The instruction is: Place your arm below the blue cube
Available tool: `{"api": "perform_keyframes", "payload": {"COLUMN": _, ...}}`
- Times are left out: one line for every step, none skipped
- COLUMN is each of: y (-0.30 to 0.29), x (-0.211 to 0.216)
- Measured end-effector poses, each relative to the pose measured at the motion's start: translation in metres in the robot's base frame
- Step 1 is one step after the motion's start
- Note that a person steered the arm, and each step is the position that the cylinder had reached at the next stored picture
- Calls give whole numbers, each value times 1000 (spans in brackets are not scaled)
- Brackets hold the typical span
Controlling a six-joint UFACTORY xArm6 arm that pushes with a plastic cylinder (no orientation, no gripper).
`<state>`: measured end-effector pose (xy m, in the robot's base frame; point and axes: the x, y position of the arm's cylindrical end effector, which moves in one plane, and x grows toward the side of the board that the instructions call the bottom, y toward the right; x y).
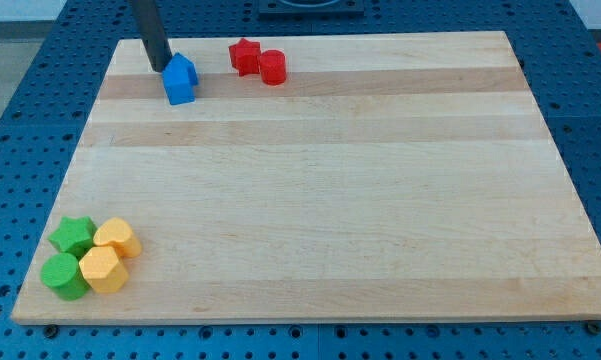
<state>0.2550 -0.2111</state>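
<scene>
The blue cube sits on the wooden board near the view's top left. My tip is just to the left of the blue cube and slightly above it in the view, touching or almost touching its upper left side. The dark rod rises from there out of the view's top edge.
A red star-shaped block and a red cylinder touch each other right of the blue cube. At the bottom left sit a green star-shaped block, a green cylinder and two yellow blocks. The board lies on a blue perforated table.
</scene>
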Motion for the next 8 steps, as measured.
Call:
{"api": "perform_keyframes", "payload": {"y": 43, "x": 19}}
{"api": "perform_keyframes", "payload": {"y": 55, "x": 14}}
{"api": "perform_keyframes", "payload": {"y": 39, "x": -7}}
{"api": "perform_keyframes", "payload": {"y": 15, "x": -14}}
{"api": "perform_keyframes", "payload": {"y": -8, "x": 4}}
{"api": "perform_keyframes", "payload": {"y": -13, "x": 42}}
{"api": "perform_keyframes", "payload": {"y": 5, "x": 76}}
{"api": "perform_keyframes", "payload": {"y": 36, "x": 105}}
